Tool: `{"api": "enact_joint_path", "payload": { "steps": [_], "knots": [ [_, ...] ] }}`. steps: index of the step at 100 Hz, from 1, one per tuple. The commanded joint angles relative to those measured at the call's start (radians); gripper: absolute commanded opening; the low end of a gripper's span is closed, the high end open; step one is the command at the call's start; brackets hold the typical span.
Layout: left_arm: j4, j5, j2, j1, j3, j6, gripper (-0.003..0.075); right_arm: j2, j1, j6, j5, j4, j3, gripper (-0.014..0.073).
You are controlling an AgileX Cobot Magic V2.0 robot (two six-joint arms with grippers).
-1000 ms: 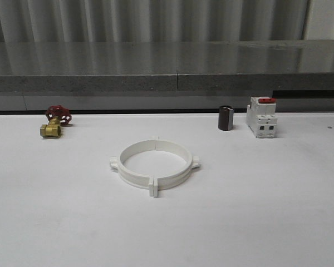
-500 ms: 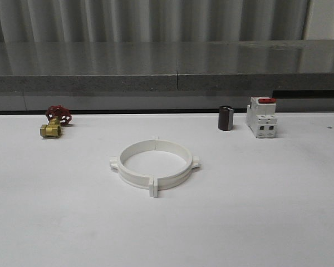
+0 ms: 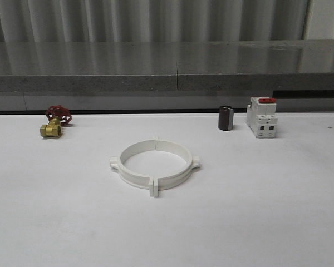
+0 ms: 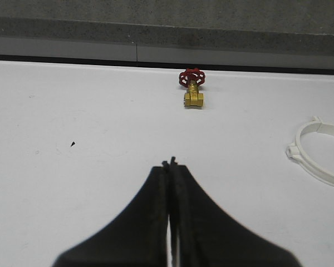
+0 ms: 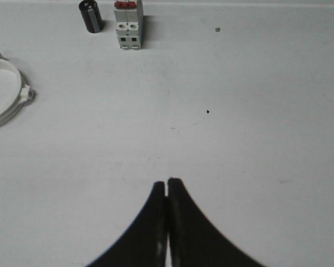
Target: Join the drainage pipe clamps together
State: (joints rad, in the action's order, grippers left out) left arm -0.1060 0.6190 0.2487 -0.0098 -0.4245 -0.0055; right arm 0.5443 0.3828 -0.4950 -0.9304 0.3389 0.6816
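Note:
The two white drainage pipe clamps (image 3: 155, 164) lie together as a flat ring in the middle of the white table, tabs meeting at the near and far sides. Part of the ring shows in the left wrist view (image 4: 322, 152) and in the right wrist view (image 5: 5, 100). My left gripper (image 4: 169, 163) is shut with nothing in it, over bare table well to the left of the ring. My right gripper (image 5: 167, 181) is shut and holds nothing too, over bare table to the right of the ring.
A brass valve with a red handwheel (image 3: 55, 123) sits at the back left. A black cylinder (image 3: 226, 118) and a white breaker with a red top (image 3: 261, 117) stand at the back right. A grey ledge (image 3: 167, 83) runs along the table's far edge.

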Motion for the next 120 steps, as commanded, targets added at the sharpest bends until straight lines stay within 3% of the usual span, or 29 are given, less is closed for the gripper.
{"api": "enact_joint_path", "payload": {
  "steps": [1,17,33,50,59,75,82,93,110,120],
  "knots": [
    [-0.013,-0.068,0.008,0.001,-0.025,-0.003,-0.002,0.001,-0.008,0.009,0.058,0.034,0.022,-0.0118],
    [-0.013,-0.068,0.008,0.001,-0.025,-0.003,-0.002,0.0,-0.008,0.011,0.081,0.047,0.01,-0.0118],
    [-0.013,-0.068,0.008,0.001,-0.025,-0.003,-0.002,-0.043,-0.012,0.011,0.202,0.077,-0.031,-0.0118],
    [-0.013,-0.068,0.008,0.001,-0.025,-0.003,-0.002,-0.161,-0.107,0.036,0.264,0.037,-0.113,-0.0118],
    [-0.013,-0.068,0.008,0.001,-0.025,-0.003,-0.002,-0.234,-0.191,0.136,0.351,-0.036,-0.168,-0.0118],
    [-0.013,-0.068,0.008,0.001,-0.025,-0.003,-0.002,-0.342,-0.308,0.478,0.566,-0.323,-0.296,-0.0118],
    [-0.013,-0.068,0.008,0.001,-0.025,-0.003,-0.002,-0.381,-0.346,0.56,0.655,-0.428,-0.369,-0.0118],
    [-0.013,-0.068,0.008,0.001,-0.025,-0.003,-0.002,-0.442,-0.368,0.528,0.732,-0.44,-0.47,-0.0118],
    [-0.013,-0.068,0.008,0.001,-0.025,-0.003,-0.002,-0.539,-0.368,0.382,0.739,-0.345,-0.559,-0.0118],
    [-0.013,-0.068,0.008,0.001,-0.025,-0.003,-0.002,-0.576,-0.368,0.367,0.756,-0.339,-0.602,-0.0118]
  ]
}}
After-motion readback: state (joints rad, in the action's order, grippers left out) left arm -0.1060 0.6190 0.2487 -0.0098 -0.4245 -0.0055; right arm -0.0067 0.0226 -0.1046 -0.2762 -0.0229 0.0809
